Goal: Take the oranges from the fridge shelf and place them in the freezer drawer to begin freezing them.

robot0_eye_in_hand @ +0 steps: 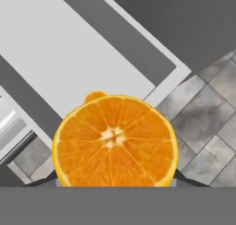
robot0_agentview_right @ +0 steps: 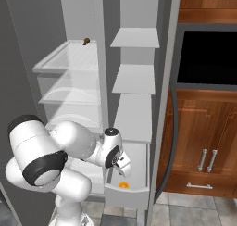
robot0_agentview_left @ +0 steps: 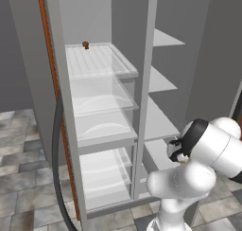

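Observation:
My gripper [robot0_agentview_right: 123, 168] hangs over the open freezer drawer [robot0_agentview_right: 139, 161] at the bottom of the right compartment. It is shut on one orange [robot0_eye_in_hand: 115, 141], a half whose cut face looks at the hand camera, with the dark fingertips [robot0_eye_in_hand: 183, 179] at its sides. The other orange [robot0_agentview_right: 123, 185] lies on the drawer floor near the front wall, and peeks out behind the held one as a small orange bump [robot0_eye_in_hand: 94, 96]. The ribbed white fridge shelf [robot0_agentview_left: 97, 60] at the upper left carries a tiny brown knobby object [robot0_agentview_left: 85, 45] at its back edge.
Plain grey shelves [robot0_agentview_right: 134, 77] stack above the drawer. Clear bins [robot0_agentview_left: 101, 102] fill the left compartment under the ribbed shelf. The fridge's door edge [robot0_agentview_right: 163, 109] stands right of the drawer, with wooden cabinets [robot0_agentview_right: 203, 141] and a black oven window [robot0_agentview_right: 208, 58] beyond. Grey floor tiles [robot0_eye_in_hand: 207, 113] lie below.

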